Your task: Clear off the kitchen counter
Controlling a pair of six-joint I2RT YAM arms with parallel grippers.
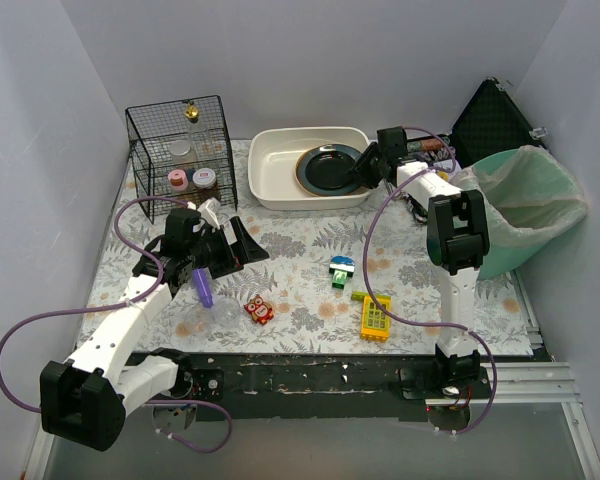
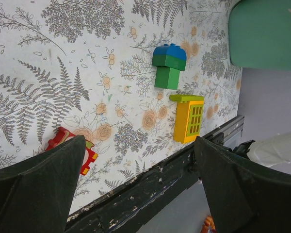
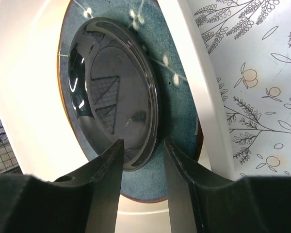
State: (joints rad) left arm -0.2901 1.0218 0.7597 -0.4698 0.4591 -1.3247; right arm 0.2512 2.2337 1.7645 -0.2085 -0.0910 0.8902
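Kitchen counter (image 1: pixel 310 238): flat top under fern-and-flower cloth, dark scuffed front edge, spanning the overhead view ahead of both arm bases.

Far left, back corner: black wire basket (image 1: pixel 177 140) standing on the cloth, jars (image 1: pixel 178 181) inside.

Just in front of it, left gripper (image 2: pixel 139 141) hanging over the cloth. Fingers (image 2: pixel 43 184) spread wide, nothing between them but bare pattern.

Purple stick-shaped thing (image 1: pixel 204 288) lying on the cloth beside the left wrist; kind not clear.

Right of that, small red toy (image 1: pixel 259 310) flat on the cloth near the front edge, partly hidden by one finger in the left wrist view.

Back centre: white basin (image 1: pixel 265 165) resting on the counter. Inside it, shiny black dish (image 3: pixel 116 87) on top of a blue-green plate (image 3: pixel 177 107).

Mid counter: green block (image 1: pixel 341 272) with blue cap, well apart from the toy.

Right gripper (image 3: pixel 143 145) reaching into the basin's right end. Fingers (image 3: pixel 102 184) a little apart, straddling the rim of the black dish, one over its face, the other over the plate. Cannot tell whether pressing on the rim or only beside it.

Yellow block (image 1: pixel 376 317) near the front edge, just beside the green one.

Far right: mint-green bag (image 1: pixel 530 195) open at the counter's edge, black case (image 1: pixel 492 120) behind.
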